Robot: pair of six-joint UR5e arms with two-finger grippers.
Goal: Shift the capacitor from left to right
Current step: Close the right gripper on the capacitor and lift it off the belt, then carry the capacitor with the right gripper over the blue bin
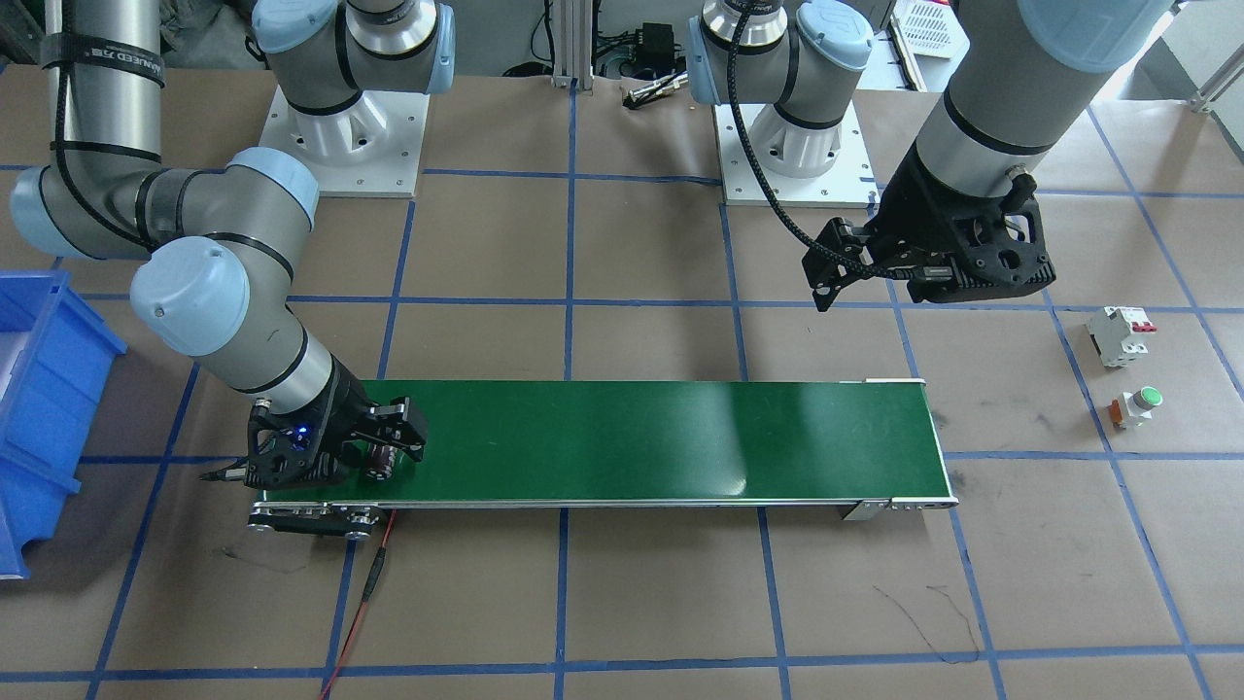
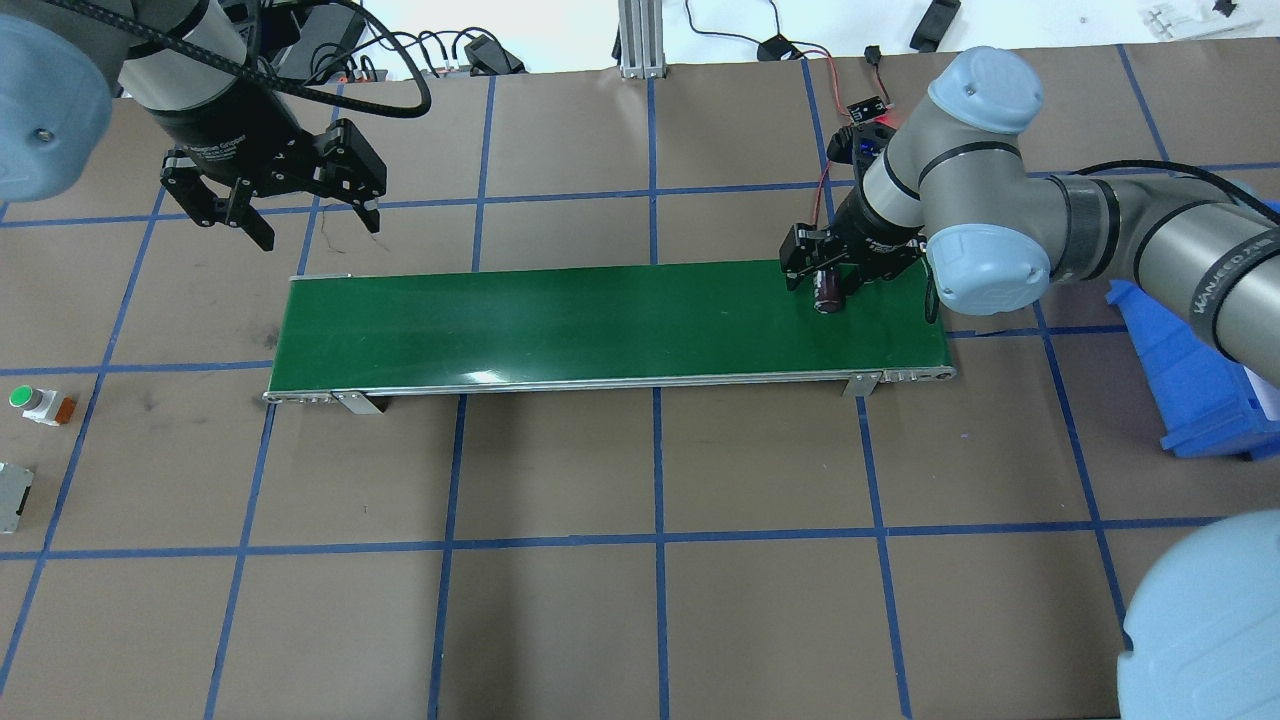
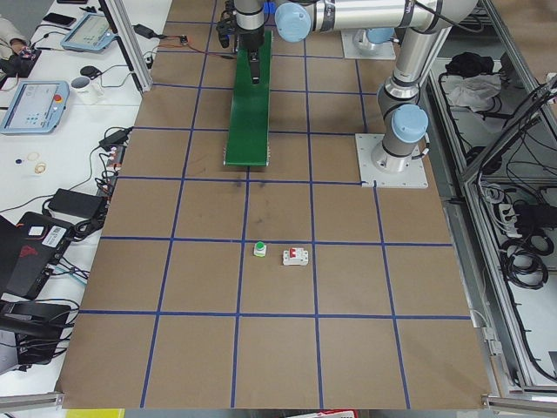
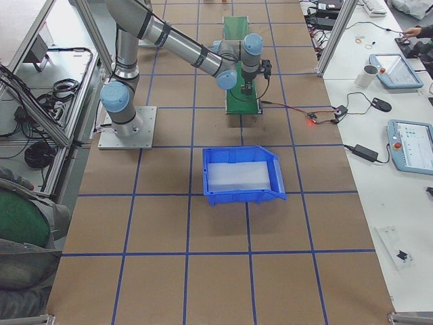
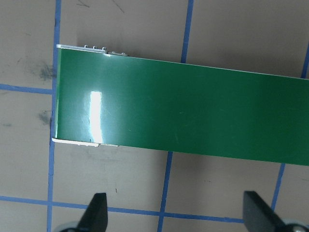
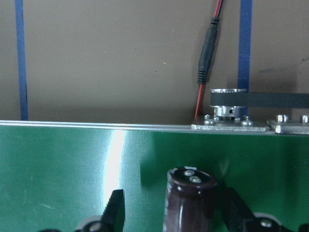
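The capacitor (image 6: 191,203), a stubby dark-brown cylinder with two metal terminals on its end, is at the right end of the green conveyor belt (image 2: 600,320). My right gripper (image 2: 826,282) is lowered over it with a finger on each side. In the right wrist view a gap shows between the cylinder and each finger, so this gripper is open. The capacitor (image 1: 379,460) also shows in the front-facing view, just inside the belt's end. My left gripper (image 2: 320,230) hangs open above the table behind the belt's left end, holding nothing.
A blue bin (image 1: 39,408) stands past the belt's right end. A white circuit breaker with red levers (image 1: 1120,333) and a green-capped push button (image 1: 1139,403) sit on the table beyond the left end. A red cable (image 1: 364,603) trails from the conveyor's motor end.
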